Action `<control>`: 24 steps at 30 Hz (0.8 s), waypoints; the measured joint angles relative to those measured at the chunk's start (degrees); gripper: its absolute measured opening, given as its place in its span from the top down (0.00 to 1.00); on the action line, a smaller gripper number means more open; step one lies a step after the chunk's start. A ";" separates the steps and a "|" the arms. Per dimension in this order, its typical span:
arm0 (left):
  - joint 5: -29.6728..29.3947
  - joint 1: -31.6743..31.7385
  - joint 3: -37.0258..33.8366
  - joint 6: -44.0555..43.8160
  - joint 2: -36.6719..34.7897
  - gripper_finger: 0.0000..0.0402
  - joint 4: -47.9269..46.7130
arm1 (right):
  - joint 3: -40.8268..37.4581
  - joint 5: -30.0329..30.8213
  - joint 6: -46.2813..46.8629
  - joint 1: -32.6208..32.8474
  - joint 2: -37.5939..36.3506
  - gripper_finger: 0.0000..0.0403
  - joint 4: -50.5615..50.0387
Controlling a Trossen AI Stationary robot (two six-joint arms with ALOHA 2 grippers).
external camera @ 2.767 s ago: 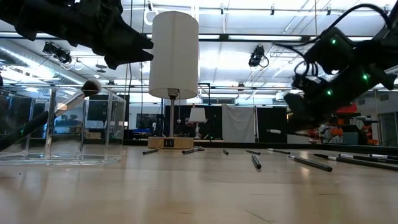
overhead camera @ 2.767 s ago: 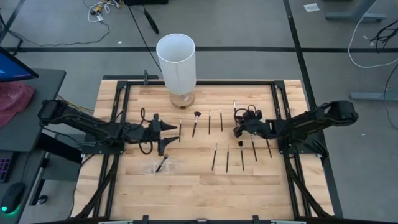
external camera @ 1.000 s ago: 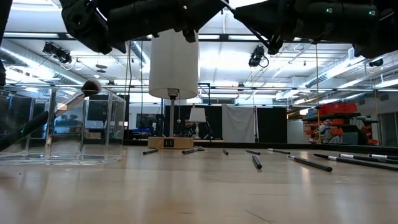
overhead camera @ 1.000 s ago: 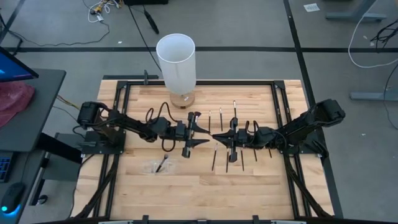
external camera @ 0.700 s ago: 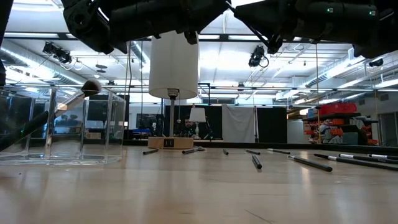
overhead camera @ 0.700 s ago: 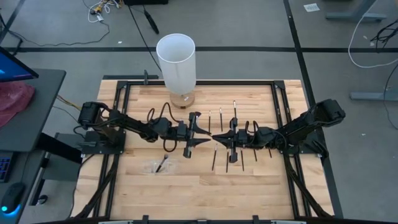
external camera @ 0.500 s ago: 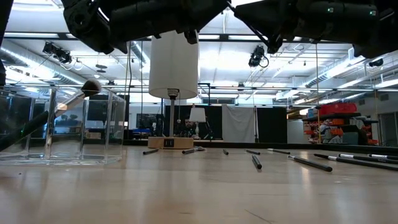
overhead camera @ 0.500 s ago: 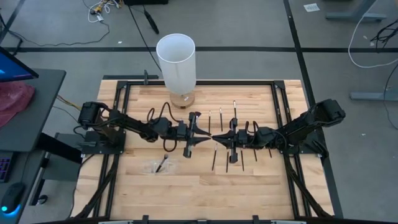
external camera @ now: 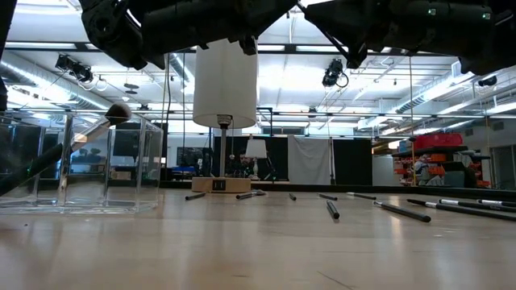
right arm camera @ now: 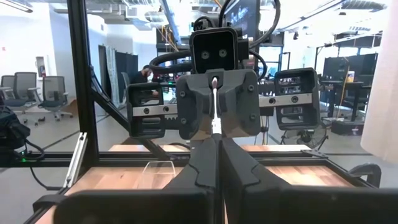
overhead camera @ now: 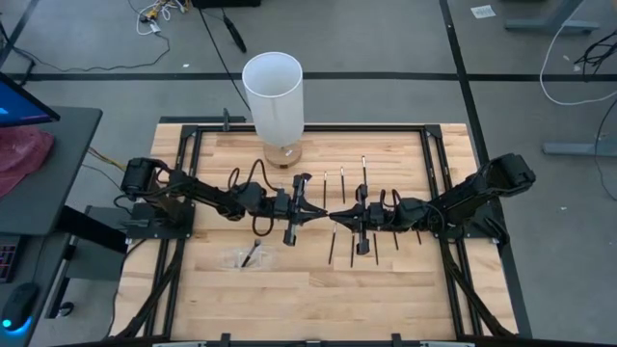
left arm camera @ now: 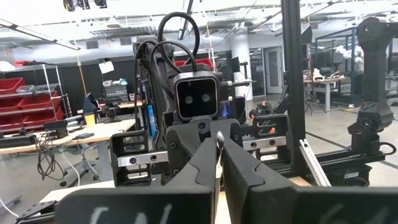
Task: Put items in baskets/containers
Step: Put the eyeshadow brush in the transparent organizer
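Handover, mid-air, above the middle of the table (overhead camera: pixel 386 289).

- Right gripper (overhead camera: pixel 339 217): fingers pinched narrow on one thin brush (right arm camera: pixel 214 99), which stands up from between them, silvery part showing.
- Left gripper (overhead camera: pixel 318 212): nose to nose with the right one, fingers drawn in on the same brush – its pale tip shows between them in the left wrist view. We judge that both now grip it.
- Clear container (overhead camera: pixel 265 258): on the left arm's side of the table, a little front of the middle and well apart from the meeting point; one dark brush with a round head (external camera: pixel 118 112) leans inside it.
- Loose brushes (overhead camera: pixel 332 243): lying in rows on the wood below and beside the grippers, not yet collected.
- White cylinder (overhead camera: pixel 273 92): upright at the far edge (no part in this step).

Handling note: we would have the right fingers let go only once the left grip is sure – a handle this slim may twist or slide if pulled while both clamp it. We would then back the right arm straight away along the brush's line, hold the left wrist level, and carry the brush over the container's rim before opening, clear of the one already leaning there.
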 joint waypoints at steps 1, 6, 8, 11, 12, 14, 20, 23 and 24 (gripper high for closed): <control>0.00 -0.05 0.00 0.01 0.00 0.98 -0.04 | 0.00 0.00 0.01 0.00 0.00 0.99 -0.06; 0.04 -0.07 0.00 0.04 0.00 0.98 -0.06 | 0.00 0.04 0.04 0.00 0.00 0.99 -0.08; 0.06 -0.09 0.00 0.22 0.00 0.98 -0.15 | 0.00 0.09 0.09 0.00 0.00 0.97 -0.13; 0.10 -0.09 0.00 0.63 0.00 0.98 -0.99 | 0.00 0.44 0.12 0.00 0.00 0.93 -1.09; 0.09 -0.10 0.00 0.64 -0.02 0.98 -1.42 | 0.00 0.55 0.14 -0.01 -0.06 0.90 -1.59; -0.67 -0.35 -0.02 0.66 -0.97 0.98 -4.13 | -0.02 0.92 0.04 -0.05 -1.08 0.85 -3.66; -6.00 -2.14 -0.09 1.44 -11.87 0.98 -23.46 | -0.02 4.79 -0.02 1.07 -10.52 0.68 -16.53; -11.90 -4.35 -0.09 1.79 -20.13 0.98 -37.43 | -0.02 8.48 0.26 2.67 -16.10 0.61 -23.92; -14.37 -5.44 -0.09 1.76 -23.02 0.98 -42.29 | -0.02 9.25 0.62 3.09 -17.41 0.60 -25.53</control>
